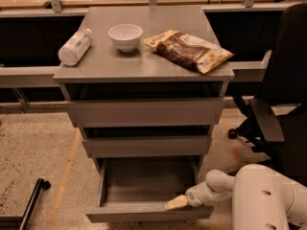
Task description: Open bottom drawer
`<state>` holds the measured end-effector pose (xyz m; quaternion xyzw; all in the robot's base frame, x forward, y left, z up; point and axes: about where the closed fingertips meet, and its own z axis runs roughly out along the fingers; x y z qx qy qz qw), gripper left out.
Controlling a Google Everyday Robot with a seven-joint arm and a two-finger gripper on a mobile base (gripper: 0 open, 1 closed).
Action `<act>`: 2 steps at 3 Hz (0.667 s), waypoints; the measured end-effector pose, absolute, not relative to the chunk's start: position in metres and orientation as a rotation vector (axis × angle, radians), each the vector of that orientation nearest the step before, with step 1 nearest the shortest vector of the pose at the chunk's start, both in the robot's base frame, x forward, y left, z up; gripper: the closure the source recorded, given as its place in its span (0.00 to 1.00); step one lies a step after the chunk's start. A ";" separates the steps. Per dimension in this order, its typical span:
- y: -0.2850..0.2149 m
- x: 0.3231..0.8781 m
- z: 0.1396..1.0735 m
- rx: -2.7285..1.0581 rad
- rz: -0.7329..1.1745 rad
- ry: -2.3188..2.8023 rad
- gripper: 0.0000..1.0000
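Bottom drawer (pixel 144 213), lowest of three, stood open. One gripper (pixel 176 202) rested at its front-right corner; grasp could not be told. Tabletop (pixel 144 67) held one bottle (pixel 74 47), one bowl (pixel 125 36), one bag (pixel 188 50).

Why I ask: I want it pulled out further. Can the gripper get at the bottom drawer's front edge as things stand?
Probably yes. The gripper sits at the top front edge of the bottom drawer, near its right end, with nothing between them; the drawer stands open.

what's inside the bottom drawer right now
Only bare grey floor shows in the bottom drawer; the hand is at its front rim. Its back part is hidden under the middle drawer.
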<state>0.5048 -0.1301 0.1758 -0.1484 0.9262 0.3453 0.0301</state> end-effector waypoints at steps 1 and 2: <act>-0.130 0.494 0.204 -0.570 1.100 2.811 0.00; -0.126 0.480 0.232 -0.714 1.110 2.837 0.00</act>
